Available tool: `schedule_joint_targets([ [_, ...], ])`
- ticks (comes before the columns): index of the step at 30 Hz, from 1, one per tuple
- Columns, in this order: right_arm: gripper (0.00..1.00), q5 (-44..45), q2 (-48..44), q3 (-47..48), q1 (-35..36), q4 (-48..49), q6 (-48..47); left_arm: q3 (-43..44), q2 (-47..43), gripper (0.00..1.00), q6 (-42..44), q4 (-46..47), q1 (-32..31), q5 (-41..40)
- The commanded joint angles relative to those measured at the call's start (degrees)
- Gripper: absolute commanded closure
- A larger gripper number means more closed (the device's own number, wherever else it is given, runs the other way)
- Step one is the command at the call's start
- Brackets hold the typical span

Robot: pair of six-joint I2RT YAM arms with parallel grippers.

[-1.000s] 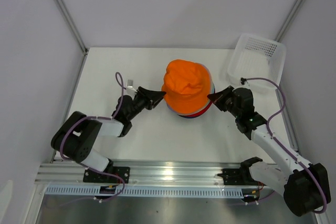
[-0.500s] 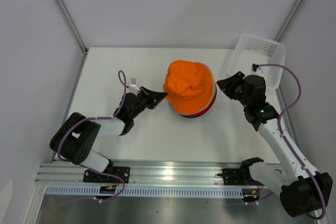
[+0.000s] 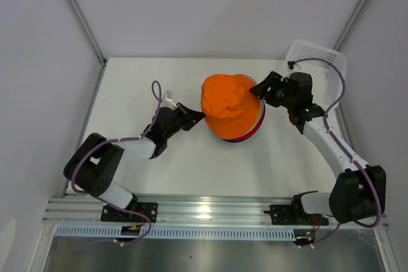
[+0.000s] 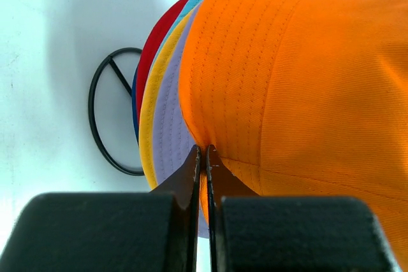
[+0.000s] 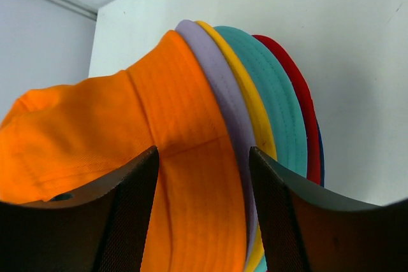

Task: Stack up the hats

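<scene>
Top external view, contents as found.

Stack of hats (image 3: 245, 128): middle of the table (image 3: 127, 87), crowns nested.
- Top: orange hat (image 3: 231, 103), crown rumpled.
- Beneath, brims only, in order downward in the right wrist view: lavender hat (image 5: 220, 93), yellow hat (image 5: 245, 87), teal hat (image 5: 274, 93), red hat (image 5: 299, 93), navy hat (image 5: 320, 151) as a thin sliver.

Left gripper (image 3: 199, 116): at the stack's left edge. Its fingers (image 4: 191, 170) are pressed together on the edge of the orange brim, with a strip of orange between them.

Right gripper (image 3: 260, 90): at the stack's far right edge. Its fingers (image 5: 150, 170) are spread apart, one on each side of the orange brim, gripping nothing.

Black wire frame (image 4: 95, 113): ring flat on the table, wholly under the stack.

White basket (image 3: 319, 55): far right corner, apart from the stack.
</scene>
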Motion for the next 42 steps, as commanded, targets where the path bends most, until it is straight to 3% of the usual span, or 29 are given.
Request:
schedule_joint_targets([
  [1, 0.38, -5.35, 3.66, 3.94, -0.84, 3.98, -3.12, 1.52, 0.52, 0.99, 4.10, -3.59, -0.65, -1.49],
  [6, 0.48, -7.38, 6.05, 3.85, -1.11, 7.23, -2.85, 1.96, 0.26, 0.99, 5.16, -4.29, -0.74, -1.93],
  [13, 0.92, -6.68, 8.33, 2.28, -1.72, 7.76, -2.94, 3.19, 2.10, 0.99, 5.78, -5.61, -0.74, -1.93],
  [15, 1.00, -5.54, 9.56, 2.10, -1.81, 6.89, -3.29, 3.54, 2.63, 0.99, 5.78, -6.14, -0.74, -2.01],
  [26, 1.00, -3.96, 12.73, 0.16, -1.99, 5.57, -4.35, 3.81, 5.70, 0.99, 6.48, -11.06, -1.18, -1.93],
  [40, 1.00, -3.43, 11.67, 3.59, -2.51, 0.64, -6.46, 7.41, 6.68, 0.99, 14.47, -19.84, -3.73, -2.45],
  [41, 1.00, -3.43, 11.76, 3.59, -2.60, 0.56, -6.55, 7.24, 4.58, 0.99, 14.83, -20.55, -3.73, -2.98],
  [42, 1.00, -3.43, 11.76, 3.68, -2.60, 0.47, -6.72, 6.80, 3.26, 0.92, 15.70, -21.25, -3.64, -3.68],
])
